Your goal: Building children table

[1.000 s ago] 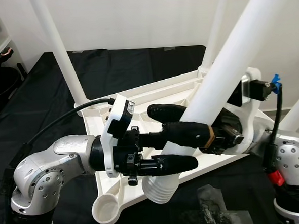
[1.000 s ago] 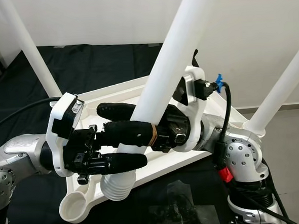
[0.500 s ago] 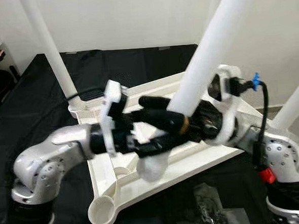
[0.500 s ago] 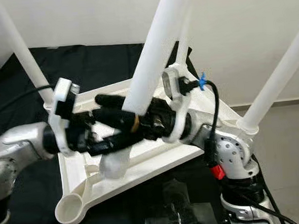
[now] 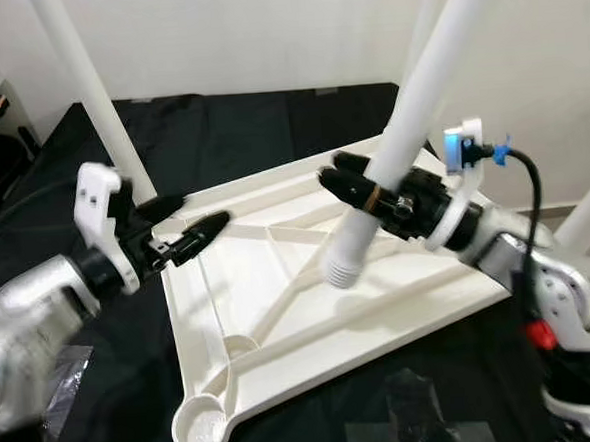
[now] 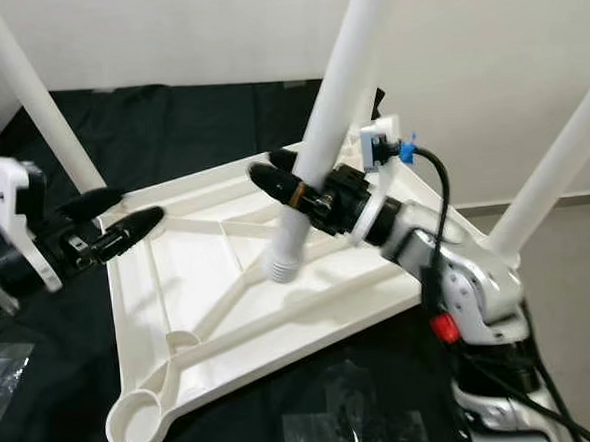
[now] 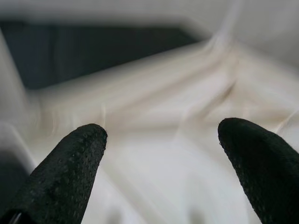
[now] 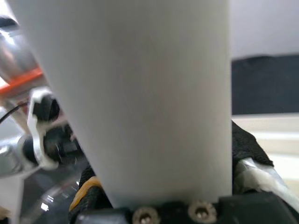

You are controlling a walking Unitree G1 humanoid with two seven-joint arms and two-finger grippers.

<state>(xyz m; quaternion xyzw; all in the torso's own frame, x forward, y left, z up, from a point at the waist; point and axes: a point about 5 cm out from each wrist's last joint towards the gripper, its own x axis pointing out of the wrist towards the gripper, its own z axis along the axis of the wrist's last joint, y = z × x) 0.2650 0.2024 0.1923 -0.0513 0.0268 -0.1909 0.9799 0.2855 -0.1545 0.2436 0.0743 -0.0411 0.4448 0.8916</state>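
Table leg (image 5: 415, 103) top cropped, clamped in right gripper (image 5: 358, 189); left gripper (image 5: 197, 223) seemingly apart, blurred.

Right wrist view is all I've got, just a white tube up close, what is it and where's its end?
Observer: It's a white table leg, clamped in the right gripper; its ribbed end hangs above the upturned tabletop.
Operator: Is it seated in a socket?
Observer: No. The empty round corner socket sits at the near corner.
Operator: And the left gripper?
Observer: The left gripper is open over the tabletop's left edge, holding nothing.
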